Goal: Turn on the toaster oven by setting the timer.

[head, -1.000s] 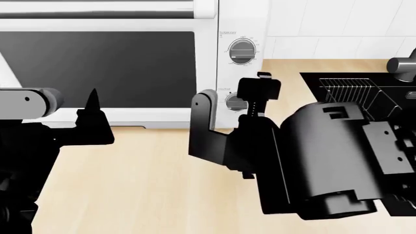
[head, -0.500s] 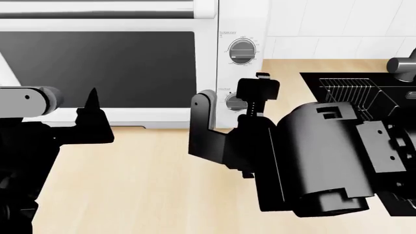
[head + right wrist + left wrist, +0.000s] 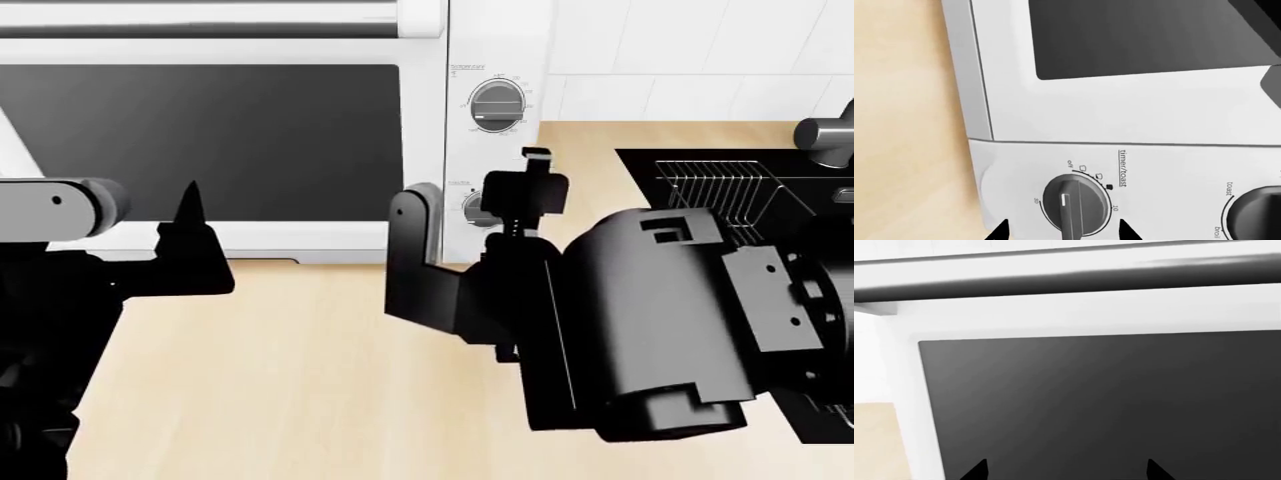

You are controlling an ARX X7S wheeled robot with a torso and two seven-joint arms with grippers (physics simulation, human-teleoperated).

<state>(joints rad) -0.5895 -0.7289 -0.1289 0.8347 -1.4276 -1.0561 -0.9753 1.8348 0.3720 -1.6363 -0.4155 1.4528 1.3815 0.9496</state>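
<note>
Large white toaster oven [image 3: 487, 40] at the back, on a pale wooden counter [image 3: 307, 380]; wide dark glass door [image 3: 200, 140] filling most of its front, silver bar handle [image 3: 200, 15] along the top; upper grey knob [image 3: 497, 105] in plain sight on the white panel to the right of the door, lower knob [image 3: 471, 207] half hidden behind the right gripper [image 3: 467, 215]; gripper held close in front of that lower knob, fingers apart on either side, contact unclear; left gripper [image 3: 187, 235] low before the door, one pointed fingertip showing; dark sink [image 3: 707, 165] with a wire rack [image 3: 721, 195] at far right.
</note>
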